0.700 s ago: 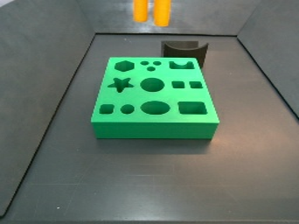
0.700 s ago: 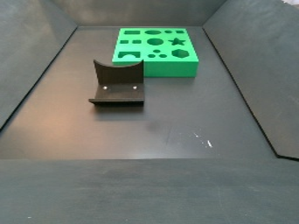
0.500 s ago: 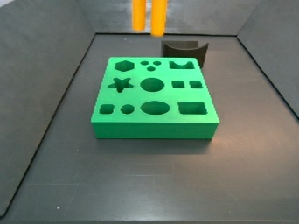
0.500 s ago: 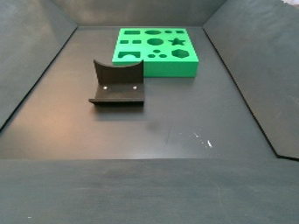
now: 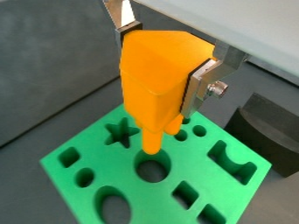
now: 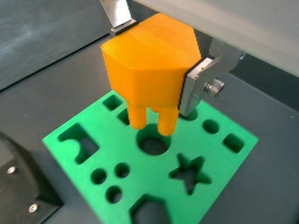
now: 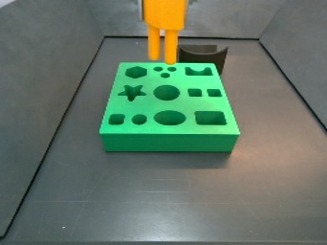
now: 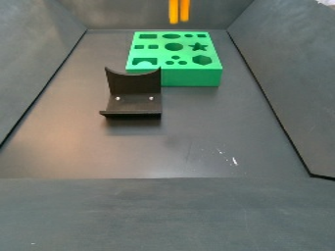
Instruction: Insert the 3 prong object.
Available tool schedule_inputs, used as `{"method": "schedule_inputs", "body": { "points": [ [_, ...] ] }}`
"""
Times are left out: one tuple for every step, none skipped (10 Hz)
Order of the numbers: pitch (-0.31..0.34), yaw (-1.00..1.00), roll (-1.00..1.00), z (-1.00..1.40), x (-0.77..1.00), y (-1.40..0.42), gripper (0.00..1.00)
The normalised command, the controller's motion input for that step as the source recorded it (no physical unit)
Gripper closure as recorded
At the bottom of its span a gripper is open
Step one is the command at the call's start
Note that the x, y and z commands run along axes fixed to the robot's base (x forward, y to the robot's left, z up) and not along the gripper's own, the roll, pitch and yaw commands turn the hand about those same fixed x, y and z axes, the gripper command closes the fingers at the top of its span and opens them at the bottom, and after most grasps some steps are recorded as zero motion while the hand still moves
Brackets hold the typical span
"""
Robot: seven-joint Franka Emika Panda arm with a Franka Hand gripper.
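Wrist views both show the gripper (image 5: 166, 54) clamped on the 3 prong object (image 5: 162, 77), silver fingers (image 6: 200, 80) pressed to its orange body, prongs hanging above the green block (image 6: 140, 166) over its round hole (image 6: 153, 142). Side view: the piece (image 7: 165, 29) hangs above the block's (image 7: 167, 134) far edge, fixture (image 7: 204, 52) behind. Side view: only the prongs (image 8: 178, 11) show above the block (image 8: 177, 57), with the fixture (image 8: 131, 94) nearer the camera

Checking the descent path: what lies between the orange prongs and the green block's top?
Nothing. In a side view, the 3 prong object, held by the gripper, hangs over the green block with bare air between.
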Motion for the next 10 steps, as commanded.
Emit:
{"method": "schedule_inputs", "body": {
  "points": [
    [-0.156, -0.02, -0.25, -0.53, 0.0, 0.66, 1.0],
    [-0.099, -0.04, -0.06, -0.56, 0.0, 0.56, 1.0],
    [-0.077, -0.13, 0.0, -0.54, -0.07, 0.49, 1.0],
    [-0.067, -0.17, 0.0, -0.51, -0.05, 0.44, 1.0],
    [-0.049, -0.21, 0.0, -0.44, -0.03, 0.42, 1.0],
    [-0.003, -0.29, -0.03, -0.26, 0.0, 0.38, 1.0],
    [0.0, -0.33, -0.07, -0.11, 0.0, 0.26, 1.0],
    [0.0, -0.42, -0.03, -0.06, 0.0, 0.09, 1.0],
    [0.0, -0.54, 0.03, -0.19, 0.0, 0.02, 1.0],
    [0.0, -0.55, 0.09, -0.22, 0.0, 0.0, 1.0]
  ]
}}
